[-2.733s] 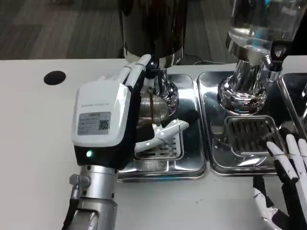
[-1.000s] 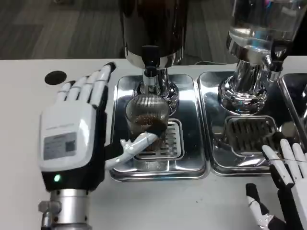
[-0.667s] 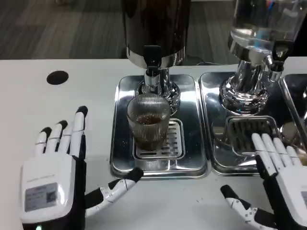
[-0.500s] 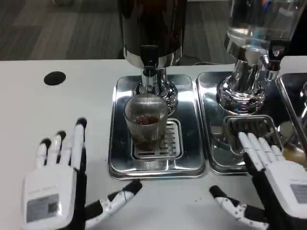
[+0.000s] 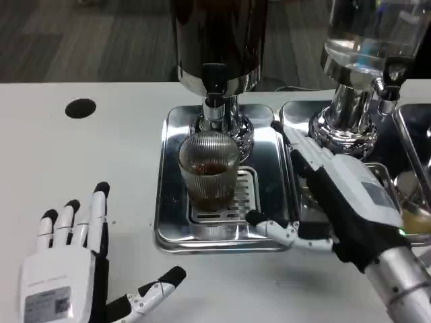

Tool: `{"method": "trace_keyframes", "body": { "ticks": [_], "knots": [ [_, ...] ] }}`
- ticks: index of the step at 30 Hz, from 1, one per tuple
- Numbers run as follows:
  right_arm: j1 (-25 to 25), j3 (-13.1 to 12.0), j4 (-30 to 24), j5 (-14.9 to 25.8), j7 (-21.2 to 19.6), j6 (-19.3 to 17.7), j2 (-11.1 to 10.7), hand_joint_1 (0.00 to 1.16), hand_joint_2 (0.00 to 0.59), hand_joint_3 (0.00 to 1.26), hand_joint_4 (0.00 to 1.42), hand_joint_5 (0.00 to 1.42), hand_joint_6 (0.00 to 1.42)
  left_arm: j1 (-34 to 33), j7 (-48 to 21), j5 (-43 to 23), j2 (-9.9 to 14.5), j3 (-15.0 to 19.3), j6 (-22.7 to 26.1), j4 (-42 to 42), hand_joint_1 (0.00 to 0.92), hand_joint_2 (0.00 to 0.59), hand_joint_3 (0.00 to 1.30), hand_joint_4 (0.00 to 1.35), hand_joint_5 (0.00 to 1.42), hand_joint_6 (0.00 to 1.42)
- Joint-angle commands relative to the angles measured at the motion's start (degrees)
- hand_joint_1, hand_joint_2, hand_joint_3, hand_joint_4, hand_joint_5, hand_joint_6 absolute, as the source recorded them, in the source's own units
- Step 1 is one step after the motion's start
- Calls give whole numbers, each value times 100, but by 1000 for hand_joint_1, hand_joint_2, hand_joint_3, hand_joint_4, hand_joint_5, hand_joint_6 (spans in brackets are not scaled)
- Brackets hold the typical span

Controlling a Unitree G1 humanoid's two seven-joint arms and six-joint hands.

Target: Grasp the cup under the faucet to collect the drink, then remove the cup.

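Observation:
A ribbed clear cup (image 5: pixel 208 168) with dark drink in its lower part stands on the drip grate (image 5: pixel 232 205) right under the black-handled faucet (image 5: pixel 214 87) of the dark dispenser. My right hand (image 5: pixel 337 192) is just right of the cup, fingers spread and pointing away, thumb stretched toward the grate in front of the cup; it holds nothing and does not touch the cup. My left hand (image 5: pixel 71 266) lies open on the white table at the lower left, well away from the cup.
The cup's steel tray (image 5: pixel 168 202) sits beside a second tray (image 5: pixel 303 222) under a clear-tank dispenser (image 5: pixel 367 40) with a chrome base (image 5: pixel 343 128). A black round hole (image 5: pixel 81 108) marks the table at the left.
My left hand let go of the dark dispenser's faucet handle and pulled back to the lower left of the table. My right hand rose from the lower right and moved in beside the cup.

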Motion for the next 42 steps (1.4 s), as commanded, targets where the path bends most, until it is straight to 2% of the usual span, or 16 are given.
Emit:
{"method": "trace_keyframes", "body": {
  "ticks": [1,5,11,13,16,22,30,36,38,42],
  "knots": [
    [-511,43,618,395,226,113,204,652,177,0,0,0,0,123,133,-68,40,81,-7,79,0,47,0,0,68,35],
    [-943,115,1175,676,344,129,406,648,175,0,0,0,0,228,185,-100,69,111,-19,99,0,65,5,0,78,37],
    [-1376,209,1703,807,316,156,646,583,161,0,0,0,0,349,327,-157,103,177,-82,84,0,81,41,0,90,44],
    [-1516,206,1900,846,241,202,760,503,144,0,0,0,0,386,365,-284,122,267,-166,85,0,96,99,0,101,46],
    [-1659,156,2142,928,132,227,924,490,143,0,0,0,0,405,408,-384,134,339,-252,83,0,101,137,0,114,47],
    [-1890,180,2546,915,-9,246,1100,485,143,0,0,0,0,408,446,-491,170,413,-435,153,0,95,184,0,117,47],
    [-2145,251,3037,832,-192,187,1182,495,144,0,0,0,0,486,528,-628,178,525,-569,230,0,99,237,0,126,47],
    [-2261,353,3234,758,-350,131,1231,572,158,0,0,0,0,508,557,-669,170,577,-607,276,0,99,260,0,129,47],
    [-2266,386,3302,735,-470,98,1269,624,161,0,0,0,0,507,557,-683,159,603,-631,314,0,100,286,0,129,47],
    [-2265,443,3376,701,-608,53,1301,656,165,0,0,0,0,507,577,-730,141,650,-684,377,0,101,338,0,140,54]
  ]
}}
